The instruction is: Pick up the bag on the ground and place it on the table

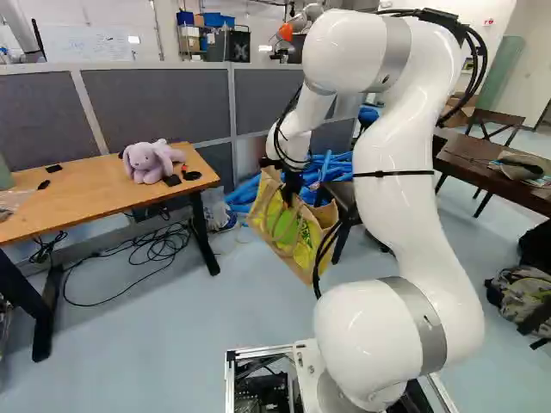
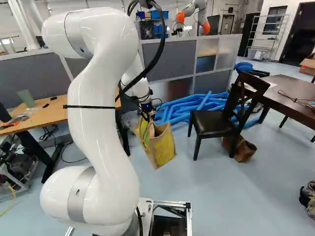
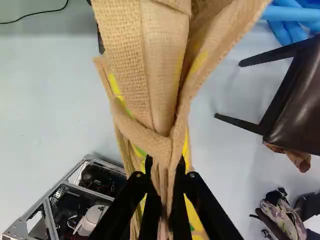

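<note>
Across the left base view, a whiteboard [image 1: 90,49] with writing too small to make out hangs behind the partition, and the wooden table [image 1: 86,194] stands at the left, a purple plush [image 1: 148,162] and small black items lying near its right end. Cables [image 1: 142,249] loop on the floor by its black legs. Between the table and our arm, a strip of floor [image 1: 215,318] separates the table's near right corner from the bag [image 1: 301,249], which hangs tilted under our gripper [image 1: 288,194]; we cannot tell whether its lowest corner touches the floor. We have the two fingers clamped from both sides on the bag's gathered tan handles. The bag's sides carry yellow and green print. Blue tubes [image 1: 327,168] lie behind it, and a dark chair [image 2: 211,120] stands near its right side. Our arm [image 1: 396,198] rises from the foot joint, bends high, then reaches ahead and down to the bag. A dark table [image 1: 482,159] stands farther right, beyond the chair, and a backpack [image 1: 525,297] sits on the floor.
</note>
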Tool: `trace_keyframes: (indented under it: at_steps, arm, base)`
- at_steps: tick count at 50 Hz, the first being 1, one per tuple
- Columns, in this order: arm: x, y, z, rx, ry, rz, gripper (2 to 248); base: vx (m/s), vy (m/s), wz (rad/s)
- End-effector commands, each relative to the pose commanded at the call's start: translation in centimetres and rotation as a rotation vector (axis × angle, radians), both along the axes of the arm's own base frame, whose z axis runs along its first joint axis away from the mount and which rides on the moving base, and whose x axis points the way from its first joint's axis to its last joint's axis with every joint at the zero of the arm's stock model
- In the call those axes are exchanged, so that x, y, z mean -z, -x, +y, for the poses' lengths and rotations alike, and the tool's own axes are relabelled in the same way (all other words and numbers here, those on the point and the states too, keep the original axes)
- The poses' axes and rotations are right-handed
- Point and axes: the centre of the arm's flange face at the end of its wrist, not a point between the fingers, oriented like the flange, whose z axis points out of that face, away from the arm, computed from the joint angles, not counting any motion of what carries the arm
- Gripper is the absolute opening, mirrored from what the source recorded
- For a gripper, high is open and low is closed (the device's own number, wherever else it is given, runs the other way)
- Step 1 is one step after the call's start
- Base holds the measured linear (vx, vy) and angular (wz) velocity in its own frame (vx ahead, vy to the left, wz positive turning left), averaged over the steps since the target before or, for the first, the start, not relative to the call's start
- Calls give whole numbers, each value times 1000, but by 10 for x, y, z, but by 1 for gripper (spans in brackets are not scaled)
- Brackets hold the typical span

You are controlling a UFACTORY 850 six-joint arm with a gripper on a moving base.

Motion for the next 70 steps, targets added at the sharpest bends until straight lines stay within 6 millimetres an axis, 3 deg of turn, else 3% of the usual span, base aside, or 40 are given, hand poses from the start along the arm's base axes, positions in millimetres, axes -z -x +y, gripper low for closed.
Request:
trace_keyframes:
  at_steps: [44,70]
  arm:
    - [-64,17,-6,-63,65,-1,22]
    - [-101,21,-4,-3,27,-21,22]
  base:
    - [0,0,0]
    - [0,0,0]
